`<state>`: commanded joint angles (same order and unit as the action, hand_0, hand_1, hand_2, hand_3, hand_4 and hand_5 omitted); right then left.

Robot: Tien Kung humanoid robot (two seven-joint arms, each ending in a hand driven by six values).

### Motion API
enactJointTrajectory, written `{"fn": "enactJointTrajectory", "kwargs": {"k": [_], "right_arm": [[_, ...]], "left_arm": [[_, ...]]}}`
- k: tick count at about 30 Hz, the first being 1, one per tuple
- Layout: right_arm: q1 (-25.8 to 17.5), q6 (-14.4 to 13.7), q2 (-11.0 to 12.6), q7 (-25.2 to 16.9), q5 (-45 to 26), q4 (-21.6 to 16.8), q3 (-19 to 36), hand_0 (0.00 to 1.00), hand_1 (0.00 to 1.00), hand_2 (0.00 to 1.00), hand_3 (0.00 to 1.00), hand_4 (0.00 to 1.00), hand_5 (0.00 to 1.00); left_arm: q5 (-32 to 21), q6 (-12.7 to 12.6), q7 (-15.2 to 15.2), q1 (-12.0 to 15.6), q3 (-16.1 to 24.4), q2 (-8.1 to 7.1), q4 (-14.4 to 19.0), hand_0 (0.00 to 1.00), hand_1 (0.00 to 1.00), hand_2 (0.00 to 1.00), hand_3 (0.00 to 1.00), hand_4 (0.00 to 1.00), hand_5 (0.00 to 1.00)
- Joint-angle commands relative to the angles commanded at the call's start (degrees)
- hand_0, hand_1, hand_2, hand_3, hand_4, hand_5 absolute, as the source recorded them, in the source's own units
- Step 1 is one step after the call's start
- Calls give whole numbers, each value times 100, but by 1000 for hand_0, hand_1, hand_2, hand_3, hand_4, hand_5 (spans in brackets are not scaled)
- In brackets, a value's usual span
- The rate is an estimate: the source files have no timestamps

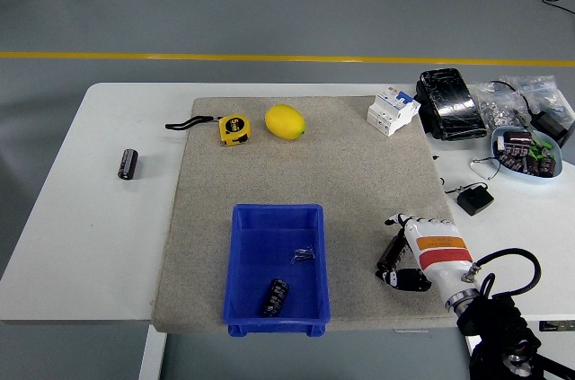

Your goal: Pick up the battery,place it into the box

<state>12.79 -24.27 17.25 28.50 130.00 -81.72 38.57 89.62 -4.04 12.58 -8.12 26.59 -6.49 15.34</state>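
Observation:
A black battery [389,255] lies on the beige mat [305,164] at the lower right. My right hand [401,251] wraps it, with the fingers [406,219] above it and the thumb [406,278] below it, and the battery sits against the palm. The blue box [242,265] stands to the left of the hand. A second black battery [277,297] and a small metal clip [304,255] lie inside it. A third battery [128,164] lies on the white table at the far left. My left arm is out of view.
A yellow tape measure [234,128], a lemon [284,121] and a white circuit breaker [393,110] sit along the mat's far edge. A black pack [449,103], a bowl of parts [526,151] and a small black adapter [473,199] lie on the table at the right.

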Motion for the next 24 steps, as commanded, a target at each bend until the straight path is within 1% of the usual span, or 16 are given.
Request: {"fn": "enactJointTrajectory", "kwargs": {"k": [5,6,16,23,24], "right_arm": [[15,-29,-6,16,0,6,-9,391,435,524,650,989,185],[16,-28,-7,16,0,6,-13,372,423,514,621,985,184],[40,-93,10,25,-3,-64,7,352,423,515,613,972,168],[59,-109,44,50,-5,-237,21,354,423,516,609,973,168],[72,-107,55,60,0,-302,30,347,421,513,596,951,146]], "left_arm": [[33,15,1,4,18,-4,1,682,641,687,613,617,664],[36,17,0,2,19,-5,2,682,641,687,614,617,663],[19,21,-10,-29,3,-5,-2,682,641,689,615,617,663],[-6,21,-12,-37,-15,-9,-2,682,641,689,614,617,664],[-7,24,-13,-39,-15,-11,-2,682,641,687,615,617,664]]}}
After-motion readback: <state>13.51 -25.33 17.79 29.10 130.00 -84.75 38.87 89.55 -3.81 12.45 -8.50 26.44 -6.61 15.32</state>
